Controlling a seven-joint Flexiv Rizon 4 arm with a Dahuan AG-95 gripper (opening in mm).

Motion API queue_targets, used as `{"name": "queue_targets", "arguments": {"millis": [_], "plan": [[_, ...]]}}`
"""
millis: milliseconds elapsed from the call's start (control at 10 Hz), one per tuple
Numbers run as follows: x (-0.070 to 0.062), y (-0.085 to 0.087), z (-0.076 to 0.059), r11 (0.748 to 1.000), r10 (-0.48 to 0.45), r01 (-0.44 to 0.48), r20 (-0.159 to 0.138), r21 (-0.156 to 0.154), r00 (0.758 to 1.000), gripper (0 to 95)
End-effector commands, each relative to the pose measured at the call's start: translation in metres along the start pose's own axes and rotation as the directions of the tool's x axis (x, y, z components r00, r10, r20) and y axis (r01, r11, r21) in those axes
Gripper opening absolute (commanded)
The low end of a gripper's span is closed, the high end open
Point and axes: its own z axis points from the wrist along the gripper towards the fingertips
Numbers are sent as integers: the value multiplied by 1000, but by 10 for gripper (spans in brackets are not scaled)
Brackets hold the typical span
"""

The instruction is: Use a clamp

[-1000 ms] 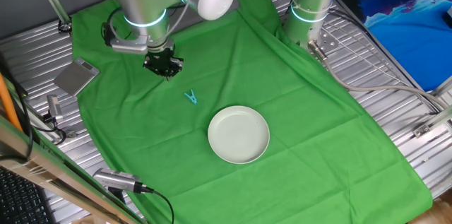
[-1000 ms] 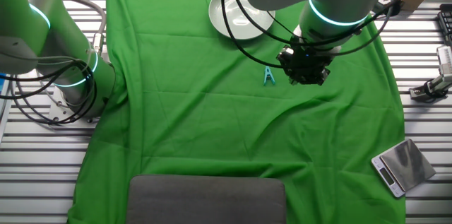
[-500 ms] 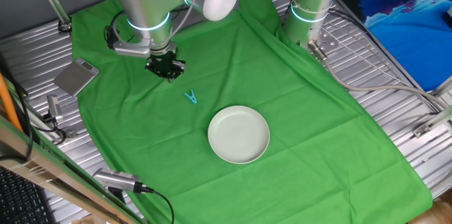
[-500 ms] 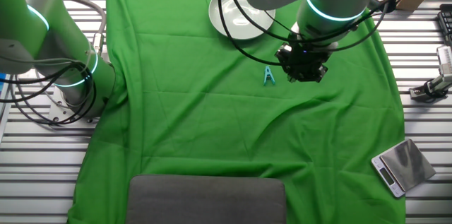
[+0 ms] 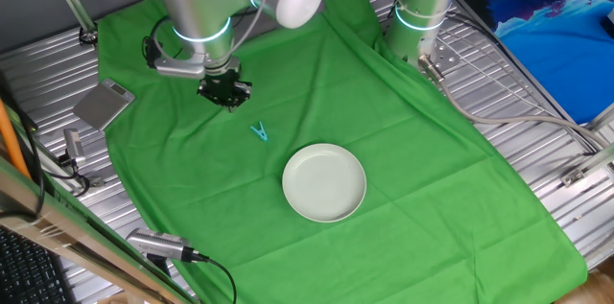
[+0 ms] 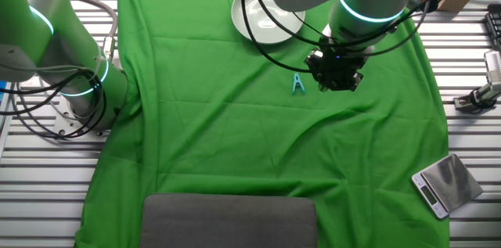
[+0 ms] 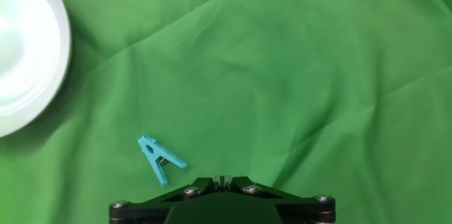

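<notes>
The small teal clamp (image 5: 260, 132) lies flat on the green cloth, apart from the white round plate (image 5: 324, 182). My gripper (image 5: 228, 101) hangs above the cloth a short way from the clamp, on the side away from the plate. It is shut and empty. In the other fixed view the clamp (image 6: 297, 84) lies just left of the gripper (image 6: 335, 76), and the plate (image 6: 254, 29) is partly hidden by the arm. In the hand view the clamp (image 7: 159, 159) lies left of the closed fingertips (image 7: 222, 180), and the plate (image 7: 28, 47) is at the upper left.
A silver scale (image 5: 104, 105) sits on the metal table beside the cloth; it also shows in the other fixed view (image 6: 445, 184). A second arm's base (image 5: 422, 16) stands at the cloth's far edge. A grey pad (image 6: 228, 221) lies at the far edge.
The gripper has shifted slightly over the cloth in the first half second, then stayed still. The clamp and plate have not moved.
</notes>
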Motion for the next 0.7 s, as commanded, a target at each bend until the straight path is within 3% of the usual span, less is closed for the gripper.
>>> {"name": "queue_targets", "arguments": {"millis": [100,700], "plan": [[0,0,0,999,-41,41,-10,0,999,0],[0,0,0,999,-49,49,-8,-9,999,0]]}}
